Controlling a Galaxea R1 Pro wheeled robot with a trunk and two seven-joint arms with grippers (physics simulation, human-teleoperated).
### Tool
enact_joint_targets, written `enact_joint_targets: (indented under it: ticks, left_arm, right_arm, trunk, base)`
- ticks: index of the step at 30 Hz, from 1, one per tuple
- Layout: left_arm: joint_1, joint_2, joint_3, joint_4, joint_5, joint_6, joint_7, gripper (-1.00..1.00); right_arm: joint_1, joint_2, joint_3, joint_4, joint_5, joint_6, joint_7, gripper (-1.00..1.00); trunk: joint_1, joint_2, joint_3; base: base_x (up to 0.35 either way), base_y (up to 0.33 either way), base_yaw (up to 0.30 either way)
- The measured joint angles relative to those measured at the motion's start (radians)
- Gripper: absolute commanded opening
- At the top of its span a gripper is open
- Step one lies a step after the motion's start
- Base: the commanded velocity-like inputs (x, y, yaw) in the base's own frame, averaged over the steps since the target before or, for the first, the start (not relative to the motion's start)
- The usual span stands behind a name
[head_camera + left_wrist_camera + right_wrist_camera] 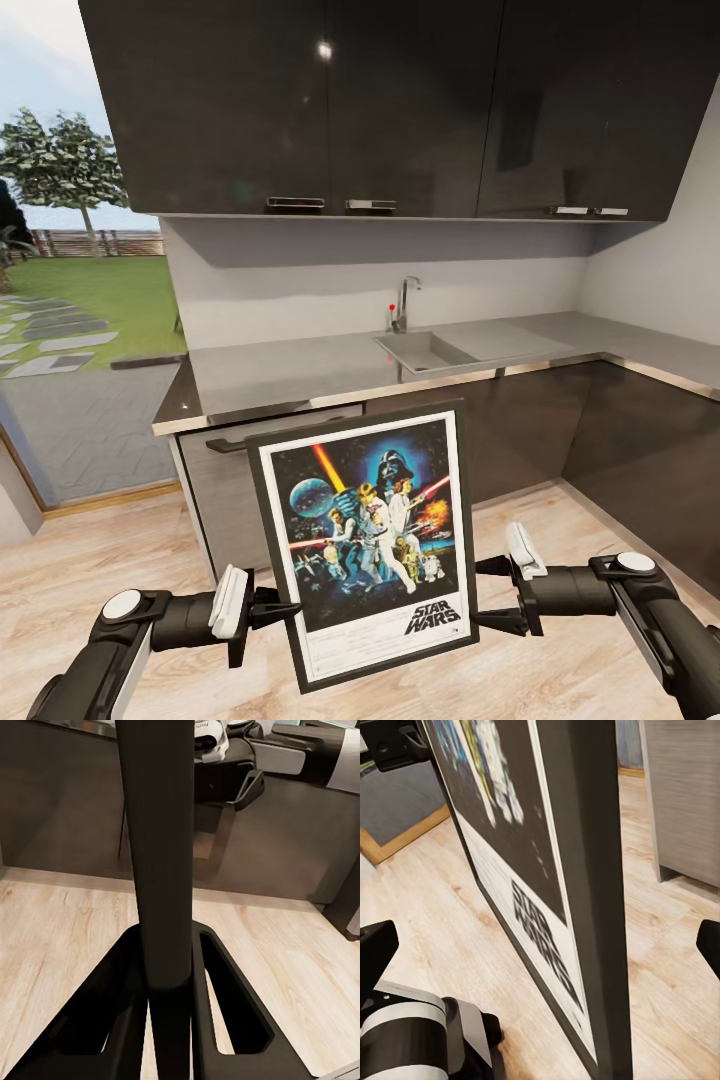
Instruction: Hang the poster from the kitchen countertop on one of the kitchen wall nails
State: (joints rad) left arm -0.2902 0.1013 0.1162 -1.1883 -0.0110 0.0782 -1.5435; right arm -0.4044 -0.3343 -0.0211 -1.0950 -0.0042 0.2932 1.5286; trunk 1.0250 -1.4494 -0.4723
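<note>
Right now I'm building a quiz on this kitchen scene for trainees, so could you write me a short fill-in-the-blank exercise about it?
1. The poster is held off the kitchen countertop, above the ____ floor.
2. The left gripper is closed on the poster's ____ edge.
3. The right gripper stands ____ beside the poster's other edge.
4. The logo on the poster reads ____.

Missing words: wooden; left; open; STAR WARS

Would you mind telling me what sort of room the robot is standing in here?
A home kitchen, most likely: a grey countertop holds a recessed sink with a chrome tap, and dark cabinets hang on the wall above. A glass wall on the left looks out on a lawn.
</note>
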Motion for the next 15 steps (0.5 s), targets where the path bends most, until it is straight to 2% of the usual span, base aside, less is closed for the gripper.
enact_joint_targets:
  ticks: [15]
  left_arm:
    - [0.0,0.0,0.001,0.0,0.0,0.0,0.0,-1.0]
  right_arm:
    - [0.0,0.005,0.001,0.002,0.0,0.0,-0.001,1.0]
  trunk:
    - [0.0,0.0,0.0]
  base:
    - [0.0,0.0,0.0]
